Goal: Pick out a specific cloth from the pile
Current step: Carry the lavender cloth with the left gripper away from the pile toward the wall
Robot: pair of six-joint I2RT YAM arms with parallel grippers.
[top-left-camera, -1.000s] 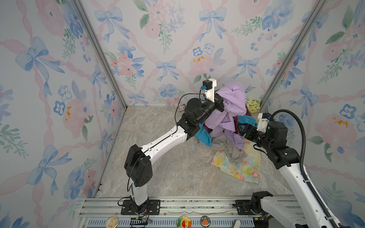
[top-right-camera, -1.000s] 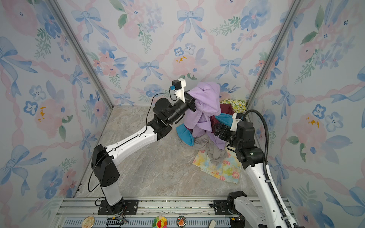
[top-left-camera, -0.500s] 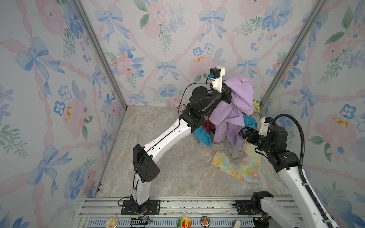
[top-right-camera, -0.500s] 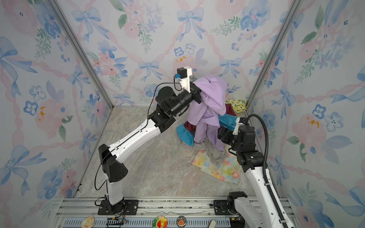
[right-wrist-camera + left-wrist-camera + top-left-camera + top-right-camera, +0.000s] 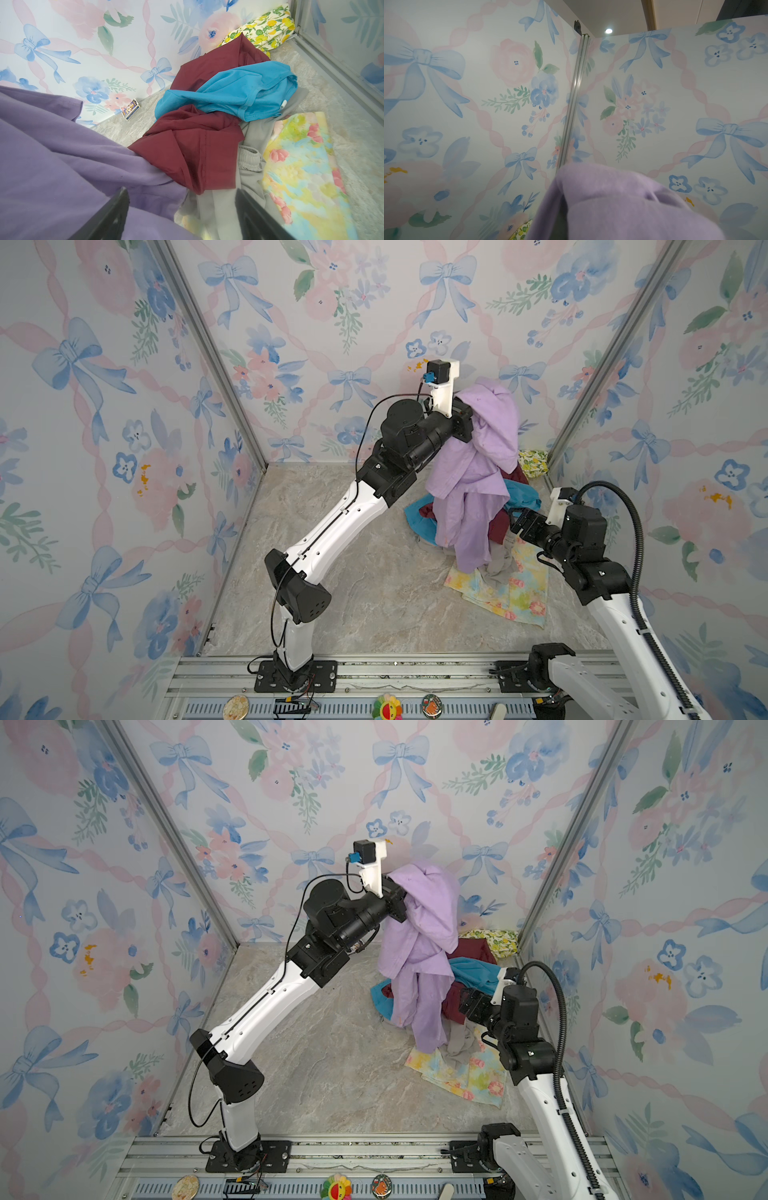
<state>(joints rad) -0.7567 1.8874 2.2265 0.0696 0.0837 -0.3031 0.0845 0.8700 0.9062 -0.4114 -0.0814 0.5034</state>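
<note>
In both top views the pale lilac cloth point(image 5: 478, 472) point(image 5: 419, 952) hangs high above the table from my left gripper point(image 5: 473, 425) point(image 5: 404, 903), which is shut on its top edge. Fabric drapes over the fingers and fills the lower part of the left wrist view point(image 5: 623, 203). The cloth's lower end dangles over the pile point(image 5: 505, 526) of maroon point(image 5: 193, 149), turquoise point(image 5: 239, 93), grey point(image 5: 249, 162) and pastel floral point(image 5: 301, 166) cloths. My right gripper point(image 5: 517, 522) point(image 5: 182, 209) stands open low beside the pile, with nothing between its fingers point(image 5: 116, 214).
A yellow-green lemon-print cloth point(image 5: 532, 462) point(image 5: 268, 29) lies in the far right corner by the metal post point(image 5: 582, 377). A small blue card box point(image 5: 131, 109) sits against the back wall. Flowered walls close in on three sides.
My left arm has raised the lilac cloth higher and pulled it up off the pile. The right gripper has drawn back a little toward the right and stays open.
</note>
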